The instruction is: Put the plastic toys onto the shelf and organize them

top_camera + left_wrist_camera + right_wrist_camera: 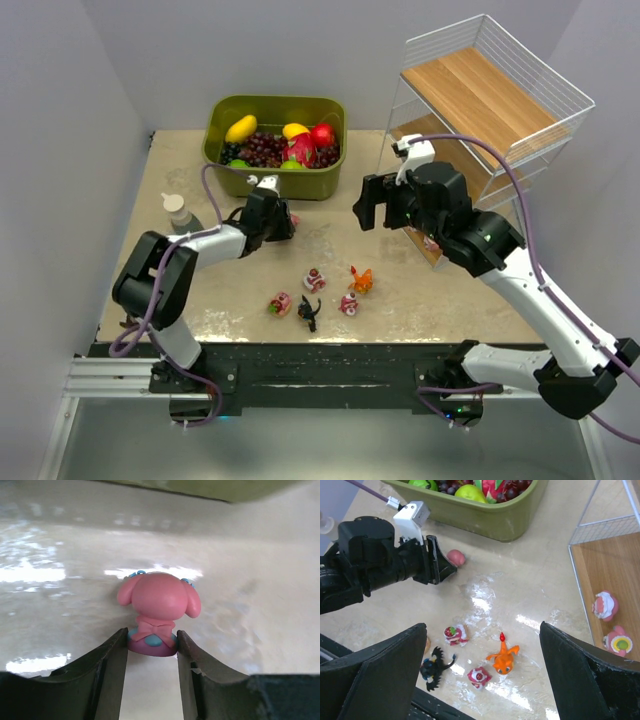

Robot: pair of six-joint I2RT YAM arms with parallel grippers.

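A pink long-eared figurine [159, 600] stands on the table. My left gripper [151, 642] is shut on its purple base, one finger touching each side; it also shows in the top view [283, 222]. My right gripper [380, 205] is wide open and empty, hovering above the table [482, 627]. Below it lie an orange creature [503, 659], a black spiky creature [435, 668], a strawberry-topped toy [455, 634] and a small pink toy [478, 676]. A further pink toy [281, 303] lies at the left of the group. The white wire shelf [490, 95] stands at the right; two pink toys [605, 605] sit on its lowest tier.
An olive-green bin [270, 183] of fruit stands at the back, just behind my left gripper. A small bottle [180, 212] stands at the left. The loose toys are grouped near the table's front edge.
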